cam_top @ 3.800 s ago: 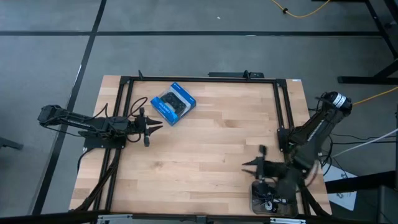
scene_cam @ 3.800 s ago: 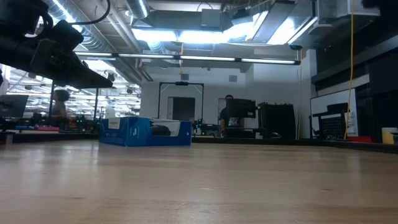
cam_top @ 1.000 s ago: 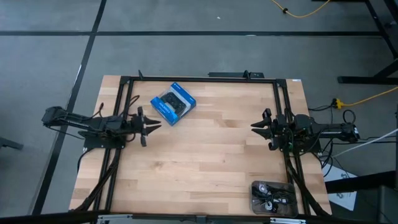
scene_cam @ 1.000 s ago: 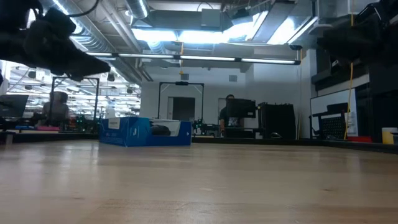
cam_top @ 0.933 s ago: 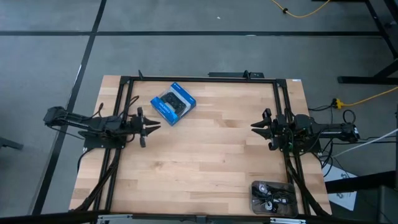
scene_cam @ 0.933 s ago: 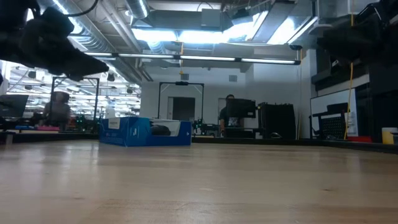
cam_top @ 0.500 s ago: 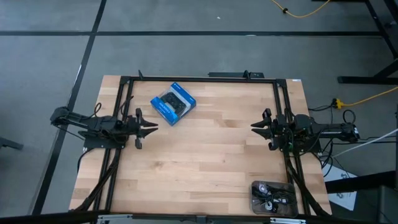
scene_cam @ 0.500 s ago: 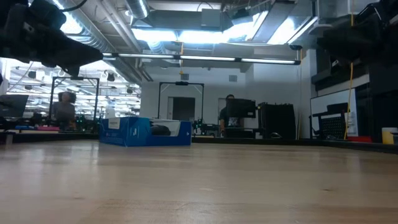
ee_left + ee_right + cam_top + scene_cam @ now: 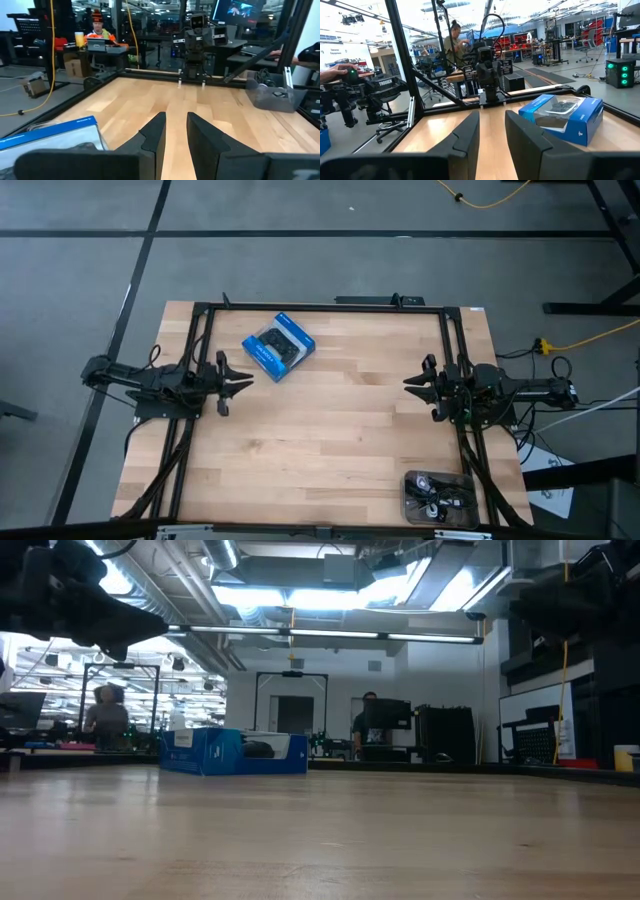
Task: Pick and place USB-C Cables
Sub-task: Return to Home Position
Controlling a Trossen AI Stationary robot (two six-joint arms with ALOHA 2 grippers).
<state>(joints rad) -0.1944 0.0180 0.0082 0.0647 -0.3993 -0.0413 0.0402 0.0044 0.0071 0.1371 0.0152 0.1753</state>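
Left arm (image 9: 140,378) & right arm (image 9: 520,388) are seen in matte black, slim jointed links w/ thin dark cables alongside. Fingers (image 9: 152,137) of left gripper (image 9: 176,116) & right gripper (image 9: 492,114) are shaped as flat, tapered black blades.

A grey floor (image 9: 300,280) is seen around the wooden table (image 9: 330,430), and dark lines (image 9: 300,234) are drawn across it. A yellow cord (image 9: 460,197) is laid on the floor, well apart from the table. Long bright lights (image 9: 330,595) are hung under the ceiling, next to pipes (image 9: 190,585). A dark door frame (image 9: 291,700) is seen at the back wall. Desks (image 9: 107,49) are set around the room, and a person (image 9: 97,27) is seen behind one.
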